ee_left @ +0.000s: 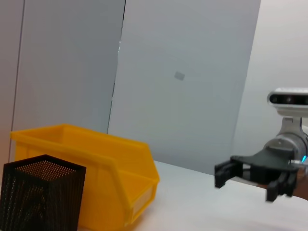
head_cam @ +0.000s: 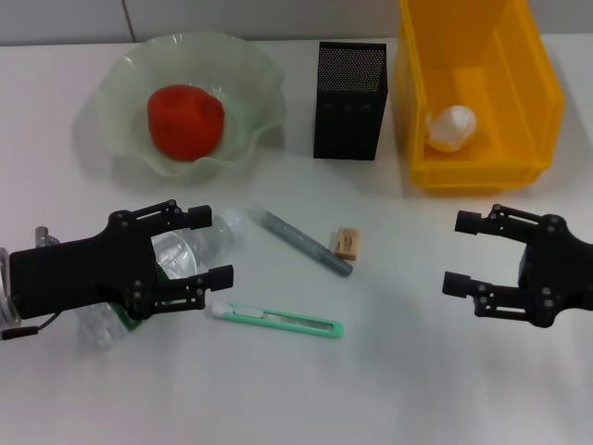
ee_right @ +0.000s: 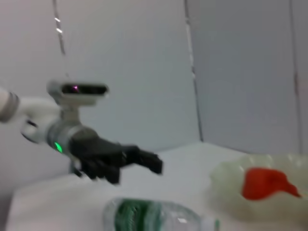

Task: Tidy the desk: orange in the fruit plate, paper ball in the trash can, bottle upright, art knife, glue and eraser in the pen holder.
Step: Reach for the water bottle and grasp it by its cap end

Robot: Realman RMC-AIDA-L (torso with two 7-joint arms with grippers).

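The orange (head_cam: pixel 185 120) lies in the pale green fruit plate (head_cam: pixel 259 102) at the back left. The paper ball (head_cam: pixel 451 127) sits inside the yellow trash can (head_cam: pixel 482 37) at the back right. Between them stands the black mesh pen holder (head_cam: pixel 349 100). A clear bottle (head_cam: pixel 185 252) with a green label lies on its side under my left gripper (head_cam: pixel 220 247), which is open just above it. The glue (head_cam: pixel 301 241), the eraser (head_cam: pixel 347 242) and the green art knife (head_cam: pixel 278 320) lie on the desk in the middle. My right gripper (head_cam: pixel 454 252) hovers open at the right, holding nothing.
The white desk (head_cam: pixel 398 371) has bare room at the front. In the left wrist view the trash can (ee_left: pixel 96 163) and pen holder (ee_left: pixel 41 197) stand ahead, with the right gripper (ee_left: pixel 231 173) beyond. The right wrist view shows the bottle (ee_right: pixel 154 216), the fruit plate (ee_right: pixel 231 183) and the left gripper (ee_right: pixel 144 163).
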